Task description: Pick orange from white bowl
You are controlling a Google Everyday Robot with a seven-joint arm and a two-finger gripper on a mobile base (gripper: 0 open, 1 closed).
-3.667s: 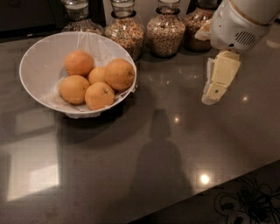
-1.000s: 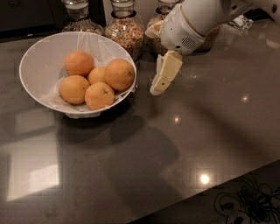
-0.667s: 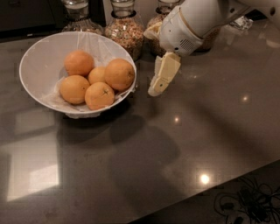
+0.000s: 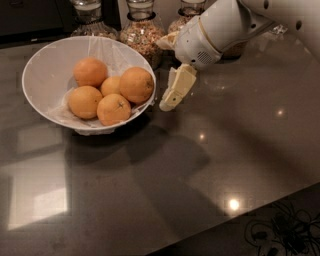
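While my gripper (image 4: 170, 100) hangs just beside the right-hand rim of the white bowl (image 4: 42, 75), tilted so that its tip points down and toward the bowl, the orange (image 4: 136, 85) lies inside that bowl on the side nearest the gripper. My gripper is wide open, and nothing shows in its grasp. It is outside the bowl, over the dark tabletop (image 4: 235, 145), close to the rim and clear of the fruit.

The orange is the biggest of five in the bowl and rests against the right wall, its top about level with the rim. A smaller paler fruit (image 4: 111, 86) touches it on the left. Just in front of it lies a fruit with a dark stem mark (image 4: 114, 109). Two more sit further left, the back fruit (image 4: 90, 71) near the far wall and the front fruit (image 4: 85, 101) near the front wall. All five lie on a crinkled white lining (image 4: 107, 50).

Glass jars stand in a row behind the bowl. The left jar (image 4: 90, 15) is behind the far rim, the grain jar (image 4: 142, 32) is just behind the right rim, and a third jar (image 4: 186, 12) is partly hidden by my arm (image 4: 225, 25). My white arm comes in from the upper right. On the glossy tabletop, dark shadows spread in front of the bowl and a bright light spot (image 4: 232, 204) shines near the front edge.
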